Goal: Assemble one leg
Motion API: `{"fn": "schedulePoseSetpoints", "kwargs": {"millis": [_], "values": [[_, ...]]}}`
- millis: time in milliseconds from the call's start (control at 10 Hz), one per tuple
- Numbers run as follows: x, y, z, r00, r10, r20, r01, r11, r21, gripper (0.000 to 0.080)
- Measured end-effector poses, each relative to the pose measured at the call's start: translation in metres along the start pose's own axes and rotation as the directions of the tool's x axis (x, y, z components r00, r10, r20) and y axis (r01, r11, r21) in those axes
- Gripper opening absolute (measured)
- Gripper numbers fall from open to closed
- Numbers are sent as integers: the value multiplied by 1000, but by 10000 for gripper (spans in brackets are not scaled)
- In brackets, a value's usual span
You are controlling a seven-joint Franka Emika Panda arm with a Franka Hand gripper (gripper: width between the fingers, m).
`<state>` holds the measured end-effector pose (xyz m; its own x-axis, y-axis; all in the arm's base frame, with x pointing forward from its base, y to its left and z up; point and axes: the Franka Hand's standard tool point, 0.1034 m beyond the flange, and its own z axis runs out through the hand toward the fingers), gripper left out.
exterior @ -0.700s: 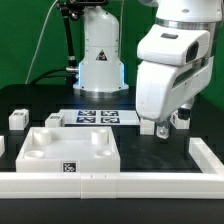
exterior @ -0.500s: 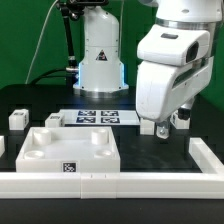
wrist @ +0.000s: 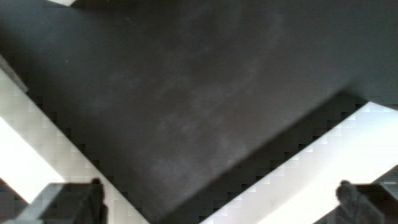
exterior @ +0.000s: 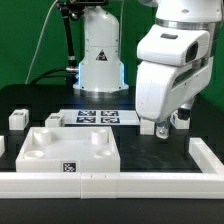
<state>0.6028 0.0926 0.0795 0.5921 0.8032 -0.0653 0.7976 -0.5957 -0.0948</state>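
Observation:
My gripper [exterior: 170, 124] hangs low over the black table at the exterior view's right, jaws wide apart. In the wrist view the gripper [wrist: 217, 205] shows only its two dark fingertips [wrist: 63, 205] at the picture's corners, with bare black table between them and nothing held. Two legs, small white blocks with tags, stand at the exterior view's left: one leg [exterior: 17, 119] and another leg [exterior: 53, 118] beside it. A small white piece [exterior: 147, 127] sits right next to the gripper; I cannot tell whether it is a leg. No leg shows in the wrist view.
The large white square panel [exterior: 70, 150] with round sockets lies at front left. The marker board [exterior: 97, 117] lies behind it. A white wall [exterior: 120, 183] runs along the front and another wall [exterior: 208, 155] along the right. White bands [wrist: 347, 150] cross the wrist view.

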Motion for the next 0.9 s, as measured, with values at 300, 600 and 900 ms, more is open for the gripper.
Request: {"fn": "schedulePoseSetpoints", "kwargs": {"millis": [300, 600, 900], "values": [[-1, 0, 1, 1000, -1, 0, 1, 1000, 0, 650], [-38, -1, 12, 954, -298, -17, 297, 954, -28, 650], [-56, 5, 14, 933, -360, -11, 360, 933, -17, 650]]}}
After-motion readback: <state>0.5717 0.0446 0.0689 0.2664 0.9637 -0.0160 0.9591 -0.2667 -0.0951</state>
